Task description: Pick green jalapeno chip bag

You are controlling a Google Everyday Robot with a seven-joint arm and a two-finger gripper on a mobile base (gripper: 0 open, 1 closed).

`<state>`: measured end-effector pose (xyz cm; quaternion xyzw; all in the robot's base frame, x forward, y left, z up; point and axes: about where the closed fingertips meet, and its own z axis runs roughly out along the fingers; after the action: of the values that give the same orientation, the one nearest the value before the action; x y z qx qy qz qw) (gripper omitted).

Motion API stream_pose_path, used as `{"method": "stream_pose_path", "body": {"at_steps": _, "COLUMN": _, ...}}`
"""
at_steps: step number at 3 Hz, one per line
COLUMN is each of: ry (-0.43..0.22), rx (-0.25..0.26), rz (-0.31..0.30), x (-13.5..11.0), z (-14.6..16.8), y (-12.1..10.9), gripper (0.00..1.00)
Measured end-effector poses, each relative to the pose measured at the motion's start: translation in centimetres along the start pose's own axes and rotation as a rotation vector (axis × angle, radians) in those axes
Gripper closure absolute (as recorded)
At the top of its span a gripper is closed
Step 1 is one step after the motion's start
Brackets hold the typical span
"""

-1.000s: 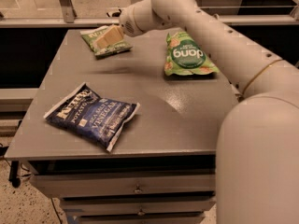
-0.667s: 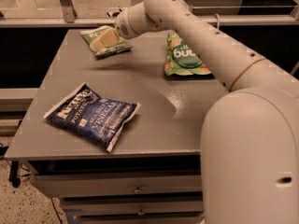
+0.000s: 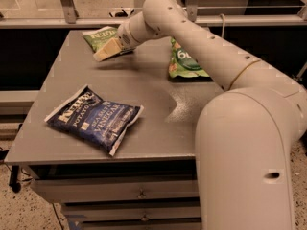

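The green jalapeno chip bag (image 3: 99,34) lies at the far left of the grey table (image 3: 158,104), dark olive-green with a white logo band at its top. My gripper (image 3: 107,50) is down on the bag's near right part and covers some of it. My arm reaches in from the lower right, across the table, and hides the table's right side.
A navy-blue vinegar chip bag (image 3: 94,119) lies at the front left. A brighter light-green bag (image 3: 185,63) lies at the far right, partly behind my arm. Drawers (image 3: 139,193) sit under the front edge. A metal rail (image 3: 67,4) runs behind the table.
My arm has swung nearer the camera and fills more of the right side. The gripper has come slightly lower and nearer over the green bag. The bags have not moved.
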<state>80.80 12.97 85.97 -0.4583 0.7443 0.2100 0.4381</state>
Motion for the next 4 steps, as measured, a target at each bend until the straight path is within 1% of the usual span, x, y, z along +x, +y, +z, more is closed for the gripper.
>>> {"method": "stream_pose_path", "body": {"at_steps": 1, "ry": 0.031, "rx": 0.0, "rz": 0.015, "x": 1.52, "z": 0.41, "y": -0.09, "gripper": 0.0}}
{"method": "stream_pose_path", "body": {"at_steps": 2, "ry": 0.032, "rx": 0.0, "rz": 0.017, "x": 1.85, "z": 0.43, "y": -0.06, "gripper": 0.18}}
{"method": "stream_pose_path", "body": {"at_steps": 4, "ry": 0.002, "rx": 0.008, "rz": 0.006, "x": 1.31, "z": -0.28, "y": 0.02, "gripper": 0.64}}
